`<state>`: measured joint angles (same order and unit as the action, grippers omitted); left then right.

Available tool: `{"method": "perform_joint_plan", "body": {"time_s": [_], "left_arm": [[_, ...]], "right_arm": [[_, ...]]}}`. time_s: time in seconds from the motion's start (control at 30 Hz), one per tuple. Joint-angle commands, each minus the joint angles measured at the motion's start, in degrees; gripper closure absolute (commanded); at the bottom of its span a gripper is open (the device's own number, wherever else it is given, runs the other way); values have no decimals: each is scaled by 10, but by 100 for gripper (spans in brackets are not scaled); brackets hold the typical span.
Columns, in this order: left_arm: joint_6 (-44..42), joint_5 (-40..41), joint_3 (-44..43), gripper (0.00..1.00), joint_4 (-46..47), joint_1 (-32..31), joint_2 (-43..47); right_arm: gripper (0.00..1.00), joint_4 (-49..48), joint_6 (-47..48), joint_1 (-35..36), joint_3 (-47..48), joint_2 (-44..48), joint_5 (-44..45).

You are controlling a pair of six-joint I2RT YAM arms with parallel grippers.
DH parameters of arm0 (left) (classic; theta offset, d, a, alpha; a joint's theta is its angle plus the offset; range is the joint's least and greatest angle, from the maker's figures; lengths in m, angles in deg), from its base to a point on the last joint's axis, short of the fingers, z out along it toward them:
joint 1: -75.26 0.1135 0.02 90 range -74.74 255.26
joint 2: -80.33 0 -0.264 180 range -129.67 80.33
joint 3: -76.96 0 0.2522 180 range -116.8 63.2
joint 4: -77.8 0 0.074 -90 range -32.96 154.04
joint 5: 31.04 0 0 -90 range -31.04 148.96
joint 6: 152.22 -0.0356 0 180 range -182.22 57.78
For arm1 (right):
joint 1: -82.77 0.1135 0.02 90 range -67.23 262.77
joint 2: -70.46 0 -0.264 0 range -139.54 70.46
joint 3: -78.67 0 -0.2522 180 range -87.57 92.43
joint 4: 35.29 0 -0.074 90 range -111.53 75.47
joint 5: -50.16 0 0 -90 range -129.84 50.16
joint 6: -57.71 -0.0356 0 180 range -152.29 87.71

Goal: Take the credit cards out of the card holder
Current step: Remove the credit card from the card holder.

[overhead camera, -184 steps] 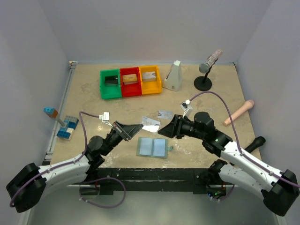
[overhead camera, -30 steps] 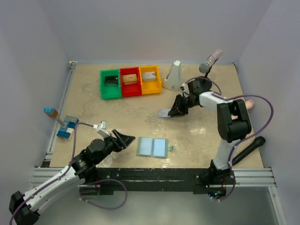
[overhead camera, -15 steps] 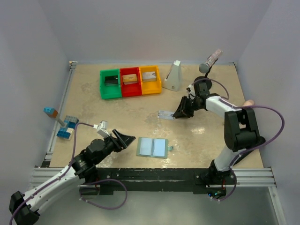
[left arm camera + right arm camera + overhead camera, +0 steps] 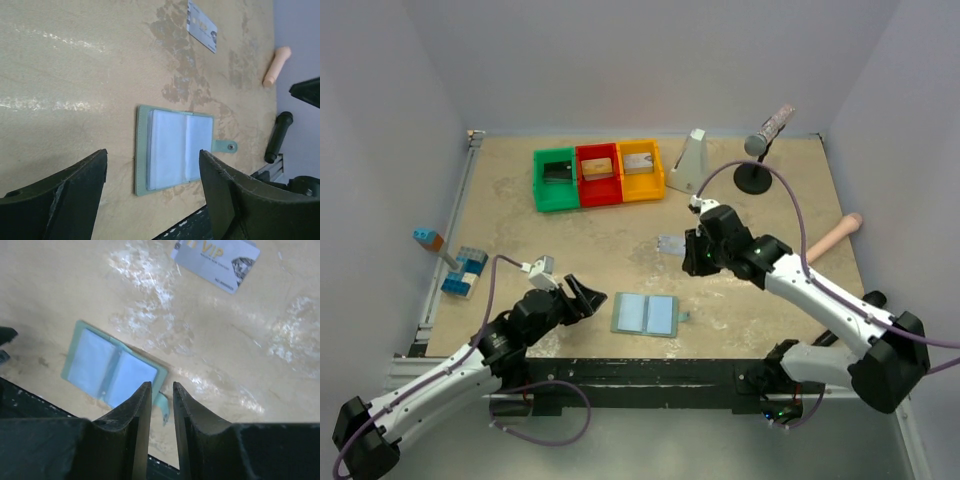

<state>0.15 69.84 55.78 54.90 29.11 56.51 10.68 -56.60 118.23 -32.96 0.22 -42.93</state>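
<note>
Grey-green card holder [image 4: 175, 150] lies spread flat on the bench [image 4: 75, 75] just ahead of the left tool [image 4: 152, 157], which gapes wide and empty. Beyond rests the silver card [image 4: 215, 260], already out. The right tool [image 4: 161, 386] hovers barely parted, empty. Best to pin the holder with one tool while the other probes inside.
</note>
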Motion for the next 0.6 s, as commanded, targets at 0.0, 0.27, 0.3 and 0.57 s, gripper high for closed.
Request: {"method": "perform_joint_plan", "body": {"time_s": [0.0, 0.27, 0.3, 0.57], "left_arm": [[-36, 31, -48, 21, -50, 2, -32], [-54, 27, -46, 21, -17, -28, -71], [-52, 27, -47, 21, -16, -32, -78], [-37, 14, -59, 22, -3, -46, -144]], "right_arm": [[70, 43, -51, 43, -53, 63, 201], [1, -107, -102, 44, -223, 174, 33], [1, -120, -107, 44, -244, 177, 32], [3, -168, -155, 78, -292, 156, 6]]}}
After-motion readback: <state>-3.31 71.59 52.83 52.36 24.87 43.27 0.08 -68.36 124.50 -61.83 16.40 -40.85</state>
